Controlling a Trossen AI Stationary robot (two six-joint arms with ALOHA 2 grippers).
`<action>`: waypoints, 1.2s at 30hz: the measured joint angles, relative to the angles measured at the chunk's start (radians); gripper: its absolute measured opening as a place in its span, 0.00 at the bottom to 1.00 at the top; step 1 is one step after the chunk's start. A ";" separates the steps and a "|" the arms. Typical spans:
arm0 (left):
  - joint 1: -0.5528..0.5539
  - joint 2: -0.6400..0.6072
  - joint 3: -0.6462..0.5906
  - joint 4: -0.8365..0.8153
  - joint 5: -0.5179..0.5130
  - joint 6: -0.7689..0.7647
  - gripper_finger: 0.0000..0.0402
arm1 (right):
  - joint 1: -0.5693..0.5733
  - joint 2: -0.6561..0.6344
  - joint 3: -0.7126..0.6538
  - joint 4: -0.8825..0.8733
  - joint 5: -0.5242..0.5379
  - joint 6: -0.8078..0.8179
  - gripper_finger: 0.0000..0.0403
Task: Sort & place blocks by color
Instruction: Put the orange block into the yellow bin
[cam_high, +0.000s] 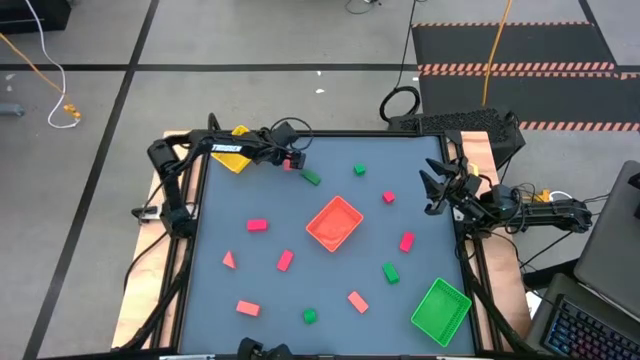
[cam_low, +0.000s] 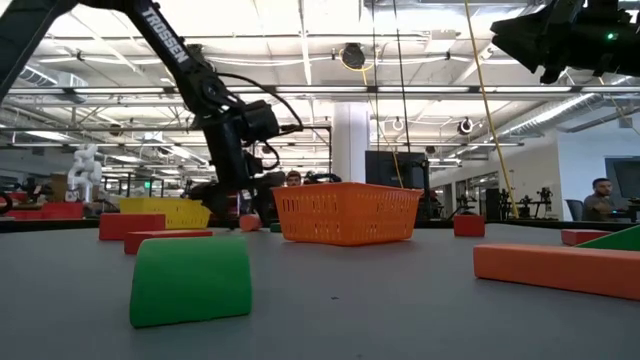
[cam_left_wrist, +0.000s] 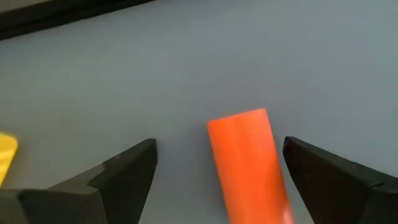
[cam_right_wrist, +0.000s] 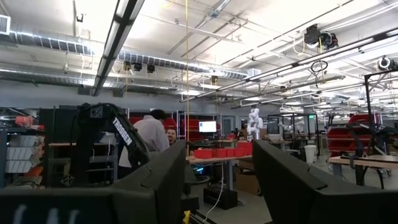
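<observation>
One camera looks straight down at the whole table (cam_high: 250, 300). One sits low on it. Both see the orange tray (cam_high: 334, 223). Wrist cameras look past fingers.

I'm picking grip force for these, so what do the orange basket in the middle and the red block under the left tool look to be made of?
The orange basket looks like moulded plastic: its walls are a fine open lattice with a solid rim. The red block, between the left tool's open fingers, looks solid, smooth and matte with rounded edges; plastic, foam or painted wood all fit.
</observation>
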 joint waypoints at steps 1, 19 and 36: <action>-0.002 0.007 0.000 0.004 -0.006 0.002 0.87 | 0.000 0.000 0.000 0.001 0.000 0.000 0.45; -0.035 -0.013 -0.003 -0.006 -0.018 0.064 0.67 | 0.000 0.000 0.000 0.002 0.003 -0.023 0.45; -0.032 -0.013 -0.003 -0.016 -0.021 0.126 0.33 | 0.000 0.000 0.000 0.002 0.003 -0.023 0.45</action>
